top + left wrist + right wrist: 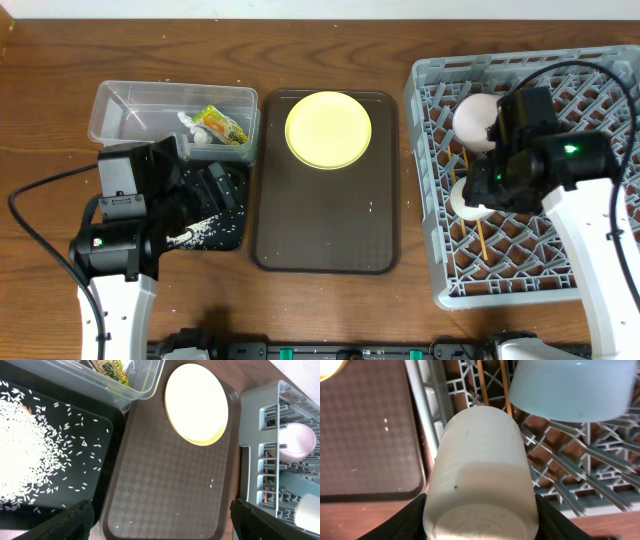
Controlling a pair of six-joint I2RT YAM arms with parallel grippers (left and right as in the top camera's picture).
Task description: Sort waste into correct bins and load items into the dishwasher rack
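Note:
My right gripper [480, 522] is shut on the small white cup [480, 460], held on its side over the left part of the grey dishwasher rack [600, 280]. A light blue cup [570, 390] stands mouth-down in the rack just beyond, above two chopsticks [481, 238]. The white bowl with a pinkish underside [473, 118] sits further back. My left gripper [162, 522] hangs open, empty, above the black tray. The yellow-green plate [328, 130] lies on the brown tray. Rice [20, 460] is piled in the black tray [95, 425]. The snack wrapper [222, 125] and a white paper scrap [192, 127] lie in the clear tub [130, 100].
A few loose rice grains [212, 481] dot the brown tray. Black cables run from both arms: one [40, 215] across the table at the left, one [625, 110] over the rack's right side. The rack's left wall [427, 405] stands close beside the brown tray.

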